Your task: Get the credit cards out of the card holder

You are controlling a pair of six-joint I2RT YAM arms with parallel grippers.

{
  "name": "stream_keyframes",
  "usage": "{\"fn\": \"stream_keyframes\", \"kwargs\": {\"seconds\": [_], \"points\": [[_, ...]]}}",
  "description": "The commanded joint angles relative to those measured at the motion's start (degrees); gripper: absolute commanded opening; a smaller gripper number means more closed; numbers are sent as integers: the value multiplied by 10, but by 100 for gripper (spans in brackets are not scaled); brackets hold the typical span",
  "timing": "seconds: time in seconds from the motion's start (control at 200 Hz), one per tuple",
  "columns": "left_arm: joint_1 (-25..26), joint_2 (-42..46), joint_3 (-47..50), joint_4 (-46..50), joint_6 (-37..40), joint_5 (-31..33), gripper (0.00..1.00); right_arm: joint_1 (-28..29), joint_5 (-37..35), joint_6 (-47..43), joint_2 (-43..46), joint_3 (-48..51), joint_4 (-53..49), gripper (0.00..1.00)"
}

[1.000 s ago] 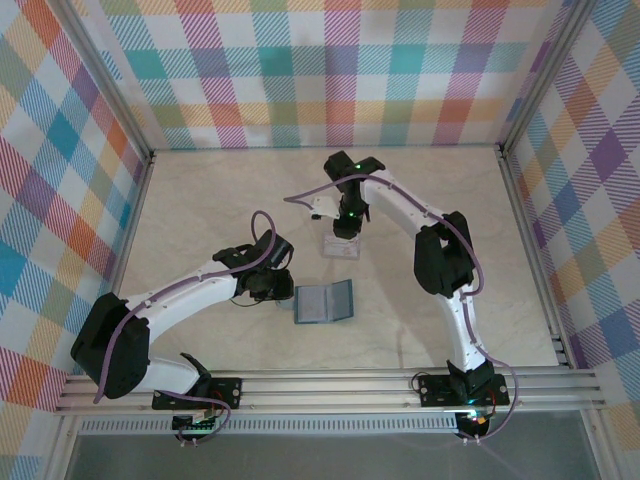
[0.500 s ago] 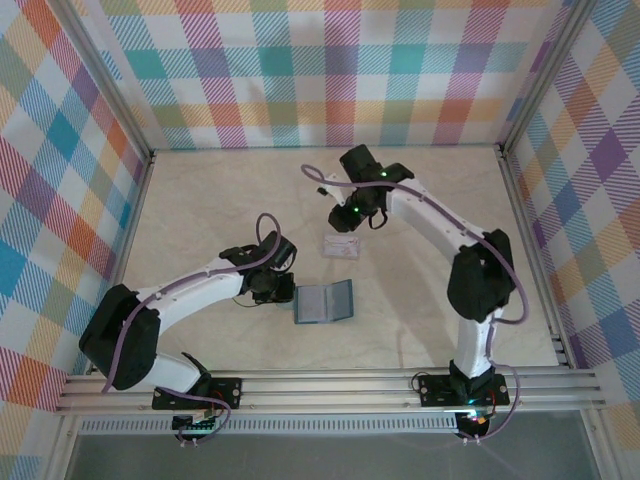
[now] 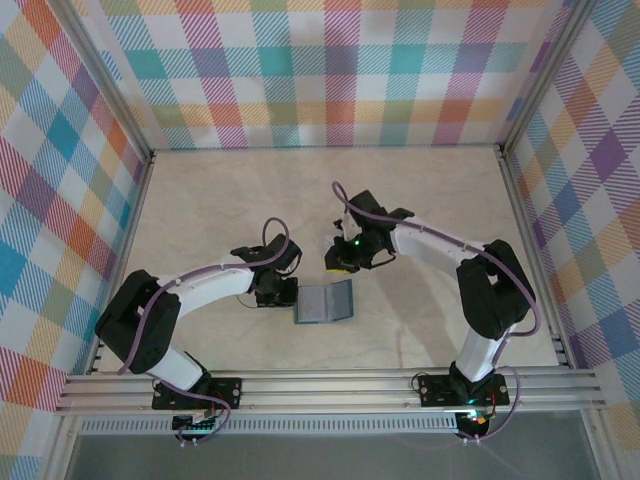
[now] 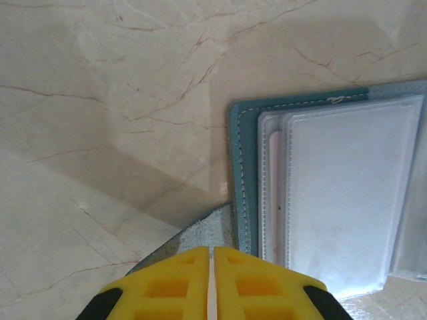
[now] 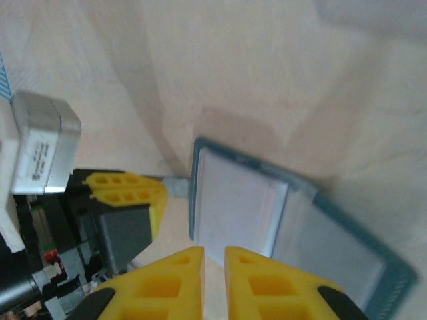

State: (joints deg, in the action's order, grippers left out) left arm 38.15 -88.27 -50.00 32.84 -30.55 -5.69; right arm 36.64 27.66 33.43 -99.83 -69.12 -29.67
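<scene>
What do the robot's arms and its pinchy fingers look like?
Both arms are white with chunky black joints, and a thin purple cable loops along each one. The left gripper and right gripper have bright yellow fingers with little square hollows moulded in. A small green light glows near the right arm's wrist. The bases are black, bolted to a silver rail.

You see a teal card holder (image 3: 325,302) with pale grey-blue pockets lying open on the beige, brown-veined marble table (image 3: 200,200). Both grippers carry yellow fingers (image 4: 173,283), and the white arms (image 3: 200,285) stand before rainbow plaid walls (image 3: 320,70).
</scene>
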Motion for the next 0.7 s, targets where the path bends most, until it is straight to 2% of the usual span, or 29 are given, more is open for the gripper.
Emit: {"fn": "stream_keyframes", "kwargs": {"seconds": [0.0,0.11,0.46,0.695], "points": [[-9,-15,-5,-1,8,10,11,16,40,85,21,23,69,15],[-11,-24,-5,-6,7,9,11,34,40,107,10,39,93,14],[-18,-41,15,-21,3,-12,10,80,10,128,-57,12,85,12],[-19,-36,21,-22,8,-19,10,96,23,140,-99,7,107,14]]}}
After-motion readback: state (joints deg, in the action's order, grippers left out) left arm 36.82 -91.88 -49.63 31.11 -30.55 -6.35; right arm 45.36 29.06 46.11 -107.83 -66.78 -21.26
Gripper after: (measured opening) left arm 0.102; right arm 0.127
